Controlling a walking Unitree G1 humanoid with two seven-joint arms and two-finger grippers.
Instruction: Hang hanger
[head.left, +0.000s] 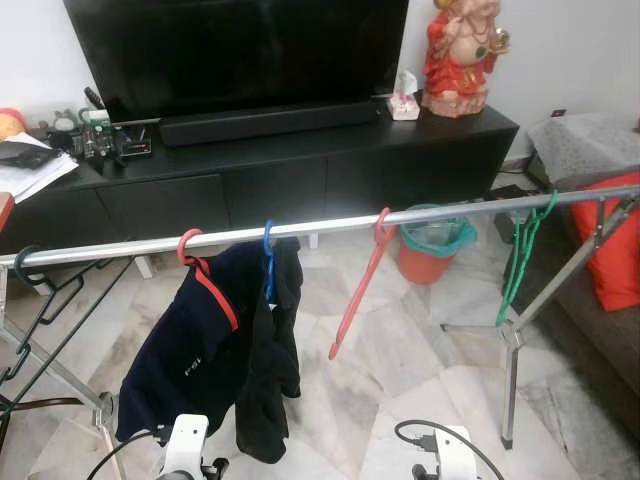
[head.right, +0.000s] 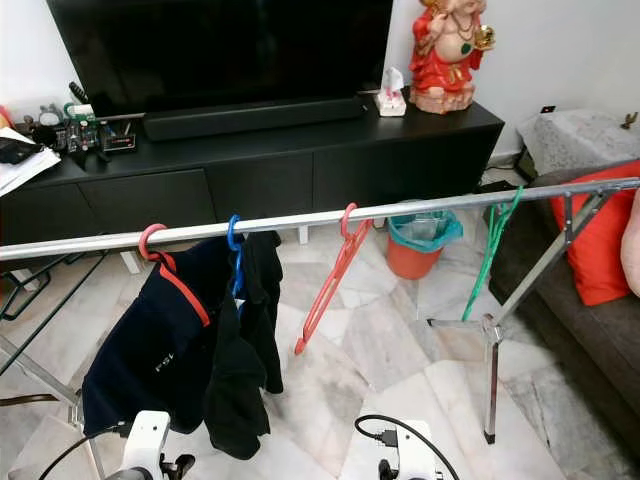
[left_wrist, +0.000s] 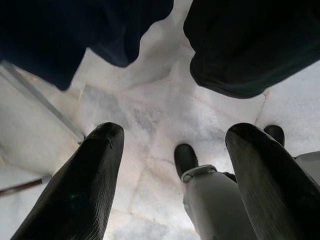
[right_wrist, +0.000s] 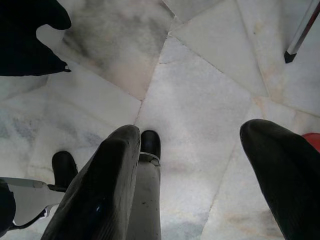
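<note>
Head views, rail: a silver rail (head.left: 330, 222) is seen crossing the scene in front of a black TV cabinet (head.left: 300, 160).
Head views, hanger: an empty red hanger (head.left: 362, 285) is hooked on the rail near its middle, hanging tilted, between a blue hanger (head.left: 268, 262) with dark clothes (head.left: 215, 345) and a green hanger (head.left: 520, 262) further to the right.
Handling: the red hanger is judged light, stiff and thin, a little slippery; it is best taken at the neck just under the hook.
Left wrist view: the left gripper (left_wrist: 172, 165) is held apart and empty, above the marble floor (left_wrist: 150, 115), in front of the clothes.
Right wrist view: the right gripper (right_wrist: 200, 170) is also spread apart, nothing is held.
</note>
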